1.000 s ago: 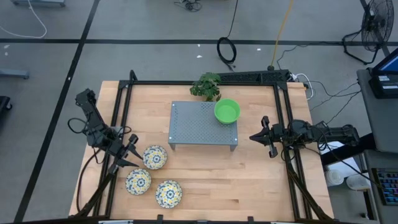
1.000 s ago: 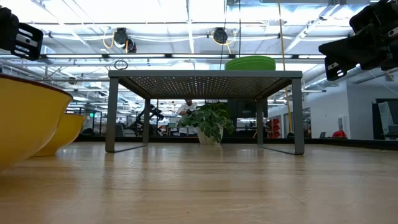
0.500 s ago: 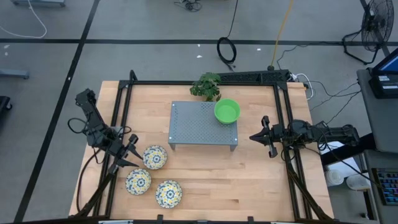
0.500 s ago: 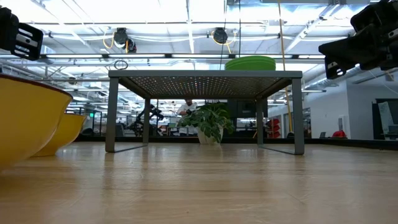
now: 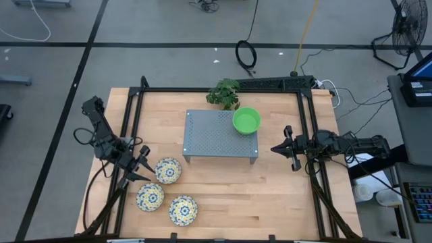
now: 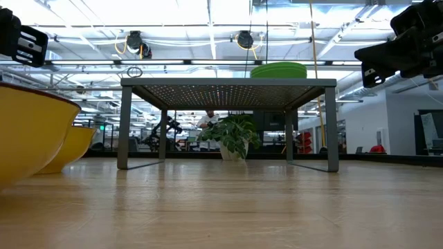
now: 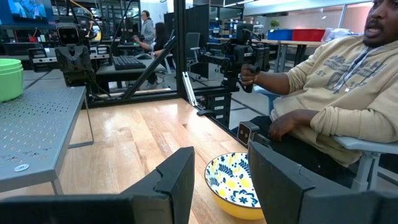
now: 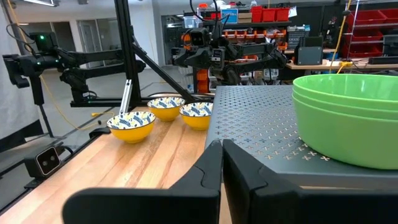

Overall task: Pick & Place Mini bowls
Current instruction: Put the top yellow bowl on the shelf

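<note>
High view: the left claw (image 5: 138, 167), its 2 dark fingers spread and grasping nothing, hangs just beside 3 round glossy patterned bowls (image 5: 168, 170) on the pale wood-grain table (image 5: 223, 196). Right claw (image 5: 286, 148), clenched and empty, hovers beside the perforated grey metal stand (image 5: 216, 135), where smooth green bowls (image 5: 246, 121) sit stacked at its corner, near a leafy potted plant (image 5: 225, 92)

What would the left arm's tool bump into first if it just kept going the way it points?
Unclear: the left tool, jaws open, is held above the height of the bowl rims, but whether it would meet the nearest floral bowl or pass over it can't be told.
</note>
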Available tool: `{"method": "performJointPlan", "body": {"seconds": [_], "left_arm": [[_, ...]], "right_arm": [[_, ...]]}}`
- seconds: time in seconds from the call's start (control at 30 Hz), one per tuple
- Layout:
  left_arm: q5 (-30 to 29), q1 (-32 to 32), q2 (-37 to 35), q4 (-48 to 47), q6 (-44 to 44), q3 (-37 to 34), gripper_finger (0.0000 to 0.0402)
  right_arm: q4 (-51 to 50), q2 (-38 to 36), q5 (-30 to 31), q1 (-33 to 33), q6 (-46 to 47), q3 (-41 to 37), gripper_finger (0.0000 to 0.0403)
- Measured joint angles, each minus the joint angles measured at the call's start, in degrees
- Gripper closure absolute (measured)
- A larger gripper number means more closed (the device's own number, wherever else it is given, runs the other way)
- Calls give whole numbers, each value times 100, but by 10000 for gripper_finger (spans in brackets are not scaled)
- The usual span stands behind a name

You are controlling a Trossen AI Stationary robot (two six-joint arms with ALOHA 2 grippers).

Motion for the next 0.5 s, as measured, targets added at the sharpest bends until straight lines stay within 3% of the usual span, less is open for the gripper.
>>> {"method": "performJointPlan", "body": {"seconds": [0.5], "left_arm": [[0,1,2,0,-1,-1,249]], "right_arm": [[2,2,0,2,144,-2,403]]}}
